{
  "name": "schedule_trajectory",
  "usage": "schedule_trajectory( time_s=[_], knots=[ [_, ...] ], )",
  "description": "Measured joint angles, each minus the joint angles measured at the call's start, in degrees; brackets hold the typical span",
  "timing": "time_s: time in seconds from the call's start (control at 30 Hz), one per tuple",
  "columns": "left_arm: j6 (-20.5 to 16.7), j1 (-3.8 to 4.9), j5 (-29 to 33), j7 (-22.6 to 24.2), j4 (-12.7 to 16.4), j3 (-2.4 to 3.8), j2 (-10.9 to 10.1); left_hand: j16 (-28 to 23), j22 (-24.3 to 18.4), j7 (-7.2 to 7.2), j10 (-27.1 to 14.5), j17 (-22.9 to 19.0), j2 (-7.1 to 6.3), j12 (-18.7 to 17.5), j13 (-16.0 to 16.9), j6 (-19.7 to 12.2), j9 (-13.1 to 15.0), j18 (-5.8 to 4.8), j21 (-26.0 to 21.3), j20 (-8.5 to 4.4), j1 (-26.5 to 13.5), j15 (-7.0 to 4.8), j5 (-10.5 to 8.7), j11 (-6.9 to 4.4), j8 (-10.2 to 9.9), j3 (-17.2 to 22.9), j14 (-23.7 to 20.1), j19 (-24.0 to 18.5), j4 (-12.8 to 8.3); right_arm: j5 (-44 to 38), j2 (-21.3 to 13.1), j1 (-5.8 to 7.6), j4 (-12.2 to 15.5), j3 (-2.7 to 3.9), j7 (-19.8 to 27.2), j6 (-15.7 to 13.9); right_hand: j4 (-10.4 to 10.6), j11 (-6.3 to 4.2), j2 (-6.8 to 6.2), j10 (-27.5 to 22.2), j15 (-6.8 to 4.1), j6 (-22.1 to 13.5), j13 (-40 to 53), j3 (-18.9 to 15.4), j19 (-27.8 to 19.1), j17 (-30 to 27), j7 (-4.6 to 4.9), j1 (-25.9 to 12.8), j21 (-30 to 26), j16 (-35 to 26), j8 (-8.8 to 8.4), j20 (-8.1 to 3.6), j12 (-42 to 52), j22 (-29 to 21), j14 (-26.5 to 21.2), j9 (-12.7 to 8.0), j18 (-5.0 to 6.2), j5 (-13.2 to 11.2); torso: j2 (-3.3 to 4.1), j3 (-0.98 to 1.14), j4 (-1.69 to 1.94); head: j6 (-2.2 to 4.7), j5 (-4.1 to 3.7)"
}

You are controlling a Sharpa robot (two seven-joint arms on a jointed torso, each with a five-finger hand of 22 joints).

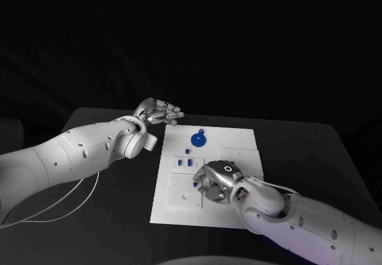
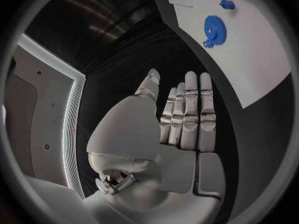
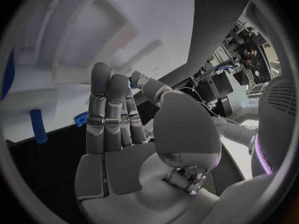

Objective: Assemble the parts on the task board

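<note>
Currently the task board (image 1: 208, 212), a white plate, lies flat in the middle of the black tabletop (image 1: 318, 149), its long axis running away from the robot. This puts every seat within reach of both arms.

The left hand (image 1: 159, 114) hovers over the tabletop just off the board's far left corner. In the left wrist view its fingers (image 2: 190, 109) are straight, side by side and hold nothing. Judged from this pose, the hand is parked clear so as not to obstruct the other arm.

The right hand (image 1: 216, 181) is over the middle of the board, palm down, near the small blue parts (image 1: 187, 162) that stand in their seats just to its far left. In the right wrist view its fingers (image 3: 106, 109) are extended and close together; a small blue part is seen between their tips and the thumb. Whether a fingertip touches a part cannot be told. A blue peg (image 3: 39, 126) stands upright beside these fingers, its long axis square to the board.

The blue gear (image 1: 198, 138) lies flat on the far half of the board, well apart from both hands. It has a small tab that points away from the robot, so its long axis roughly follows the board's length.

Judgement: assembly is incomplete; the right hand appears positioned to pick or seat a small part.
</note>
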Motion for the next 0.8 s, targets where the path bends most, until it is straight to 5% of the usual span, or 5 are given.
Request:
schedule_trajectory(
  time_s=[0.2, 0.4, 0.63, 0.73, 0.8],
  knots=[
    [0.04, 0.0, 0.0, -0.02, 0.0, 0.01, -0.16, 0.0, 0.0, 0.0, 0.0, 0.0, 0.0, 0.0, 0.0, 0.0, 0.0, 0.01, 0.0, 0.0, 0.0, 0.0, 0.0, 0.0, 0.0, 0.0, 0.0, 0.0, 0.0, 0.9, -2.66, -0.06, 2.57, 1.47, -0.27, -0.91, 0.27, 0.0, 0.0, 0.0, 0.0, 0.19, 0.01, 0.28, 0.0, 0.0, -0.19, 0.0, 0.0, 0.0, 0.0, 0.0, 0.0, 0.28, 0.0, 0.0, 0.0, 0.0, 0.0, 0.02, -0.05, 0.21, -0.02],
    [0.02, 0.0, 0.01, 0.03, 0.0, 0.0, -0.31, 0.0, 0.0, 0.0, 0.0, 0.0, 0.0, 0.0, 0.0, 0.0, 0.0, 0.0, 0.0, 0.0, 0.0, 0.0, 0.0, 0.0, 0.0, 0.0, 0.0, 0.0, 0.0, 2.33, -6.08, 0.45, 4.81, 5.6, -0.28, -1.28, 0.5, -0.21, 0.0, 0.86, 0.0, 0.44, 0.0, 0.5, 0.0, -0.07, 0.0, 0.0, 0.0, 0.49, 0.0, 0.0, 0.0, 0.59, 0.0, 0.0, 0.0, 0.22, -0.01, 0.02, -0.07, 0.49, -0.17],
    [0.0, 0.0, 0.01, 0.16, 0.15, -0.01, -0.61, 0.0, -0.39, 0.0, 0.0, -0.08, 0.0, 0.0, 0.0, 0.0, 0.0, 0.0, 0.0, 0.0, 0.0, 0.0, 0.0, 0.0, 0.0, -0.31, 0.0, 0.0, -0.01, 4.38, -9.86, 1.91, 4.61, 7.32, -0.32, -1.14, 1.99, -0.3, -0.71, 1.13, 0.0, 0.75, 0.0, -0.65, 0.0, 0.01, -0.25, -0.26, 0.0, 1.15, 0.0, 0.0, 0.0, 1.13, 0.0, 0.01, 0.0, 0.21, -0.05, -0.03, -0.14, 0.92, -0.27],
    [-0.01, -0.01, 0.01, 0.21, 0.18, -0.01, -0.67, 0.0, -0.45, 0.0, 0.0, -0.08, 0.0, 0.0, 0.0, 0.0, 0.0, 0.0, 0.0, 0.0, 0.0, 0.2, 0.0, 0.0, 0.0, -0.31, -0.2, 0.0, -0.01, 5.33, -10.69, 2.17, 3.67, 7.9, -0.31, -0.83, 2.82, 0.13, -1.73, -0.81, 0.25, 0.28, 0.0, -4.75, -0.17, -0.09, -0.3, -1.28, -0.44, 1.15, 0.0, 0.17, 0.0, 1.02, -0.27, -0.02, -0.01, -0.25, -0.07, -0.04, -0.17, 1.02, -0.27],
    [-0.02, -0.01, 0.01, 0.23, 0.19, -0.01, -0.69, 0.0, -0.45, 0.0, 0.0, -0.08, 0.0, 0.0, 0.0, 0.0, 0.0, 0.0, 0.0, 0.0, 0.0, 0.2, 0.0, 0.0, 0.0, -0.31, -0.2, 0.0, -0.01, 5.85, -11.03, 2.25, 3.09, 8.07, -0.31, -0.51, 3.61, 0.29, -0.23, -2.15, 0.28, -0.34, 0.01, -12.16, -0.01, -0.57, -0.33, 0.54, -1.54, 0.64, 0.0, 0.4, 0.22, 0.25, -0.25, -0.02, -0.01, -0.25, -0.08, -0.03, -0.17, 1.09, -0.24]
  ],
)
